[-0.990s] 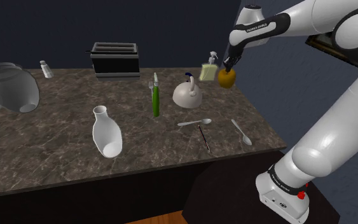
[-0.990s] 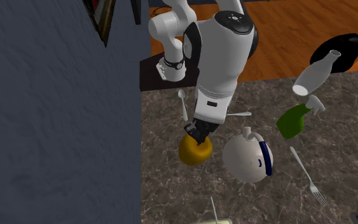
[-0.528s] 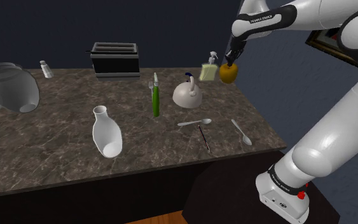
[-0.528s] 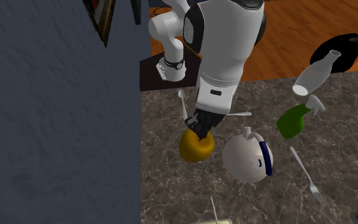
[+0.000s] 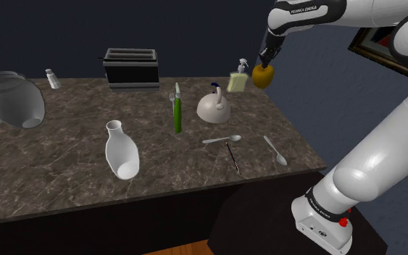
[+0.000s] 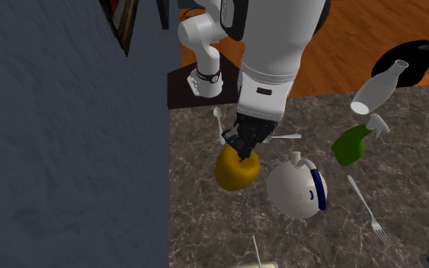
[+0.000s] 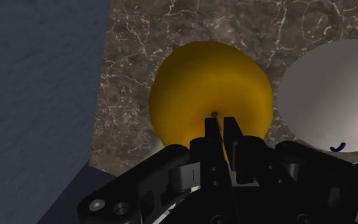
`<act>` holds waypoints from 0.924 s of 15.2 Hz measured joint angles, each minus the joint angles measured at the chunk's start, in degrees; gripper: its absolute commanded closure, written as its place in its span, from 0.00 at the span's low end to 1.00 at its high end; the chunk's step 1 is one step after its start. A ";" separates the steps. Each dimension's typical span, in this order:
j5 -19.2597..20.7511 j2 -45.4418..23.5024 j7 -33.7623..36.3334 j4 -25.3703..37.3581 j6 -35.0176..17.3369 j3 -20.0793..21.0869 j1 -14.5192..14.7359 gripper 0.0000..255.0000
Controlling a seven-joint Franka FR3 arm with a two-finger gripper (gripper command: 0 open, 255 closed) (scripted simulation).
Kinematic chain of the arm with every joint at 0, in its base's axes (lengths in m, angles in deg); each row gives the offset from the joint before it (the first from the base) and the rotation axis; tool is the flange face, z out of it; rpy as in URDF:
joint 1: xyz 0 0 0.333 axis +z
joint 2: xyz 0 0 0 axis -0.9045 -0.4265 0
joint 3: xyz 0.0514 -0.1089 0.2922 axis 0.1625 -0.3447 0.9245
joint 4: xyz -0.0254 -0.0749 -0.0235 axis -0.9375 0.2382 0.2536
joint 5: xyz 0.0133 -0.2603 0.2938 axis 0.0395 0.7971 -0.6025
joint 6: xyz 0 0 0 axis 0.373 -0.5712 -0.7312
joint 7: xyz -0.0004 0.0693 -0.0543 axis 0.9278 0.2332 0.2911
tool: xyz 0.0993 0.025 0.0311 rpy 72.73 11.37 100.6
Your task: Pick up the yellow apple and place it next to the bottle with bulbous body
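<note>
The yellow apple (image 5: 262, 76) hangs in the air above the far right end of the marble counter (image 5: 64, 159), beyond the white kettle (image 5: 214, 107). My black gripper (image 5: 267, 62) is shut on the apple's stem from above. In the wrist view the fingers (image 7: 214, 137) pinch the stem at the top of the apple (image 7: 203, 83), with the kettle (image 7: 336, 95) beside it. From the second exterior view the gripper (image 6: 244, 152) sits on the apple (image 6: 235, 171). The white bulbous bottle (image 5: 121, 151) stands upright near the counter's front; it is also far off (image 6: 380, 87).
A green bottle (image 5: 177, 112) and a fork (image 5: 172, 94) lie left of the kettle. Two spoons (image 5: 222, 138) (image 5: 275, 150) lie near the front right edge. A toaster (image 5: 131, 67), a shaker (image 5: 52, 78), a spray bottle (image 5: 238, 78) and a big bowl (image 5: 10, 98) stand further back.
The gripper has risen with the apple hanging from it, lifting it higher above the counter's far right end. Nothing else has moved.
</note>
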 measured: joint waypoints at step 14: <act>-0.48 0.30 -1.19 10.50 10.73 0.15 0.15 1.00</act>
